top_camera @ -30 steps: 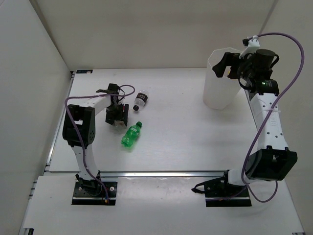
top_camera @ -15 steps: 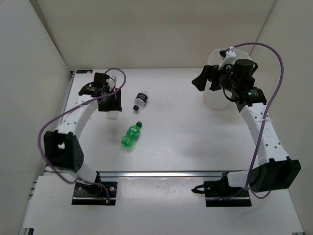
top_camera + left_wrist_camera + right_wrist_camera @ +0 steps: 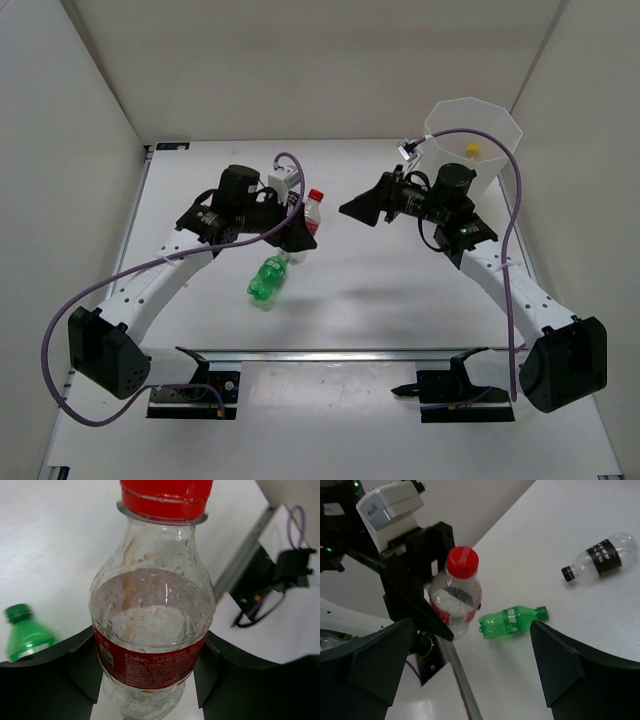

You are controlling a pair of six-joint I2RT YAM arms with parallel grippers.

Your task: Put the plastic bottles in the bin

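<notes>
Looking down from above, the left gripper (image 3: 300, 232) is clamped on a red-capped bottle (image 3: 314, 204), held cap up over the white table (image 3: 400, 290). A green bottle (image 3: 267, 280) lies just on the gripper's near side. The right gripper (image 3: 362, 207) faces it, jaws spread and empty. The bin (image 3: 495, 170) stands behind that gripper, by the corner of the pale walls (image 3: 300, 70), with something small and yellow inside.

Left wrist — dark fingers (image 3: 80, 675) press both sides of the red label.

Right wrist — a black-labelled bottle (image 3: 601, 560) lies on the table beyond the parted fingers, well apart from the green one
</notes>
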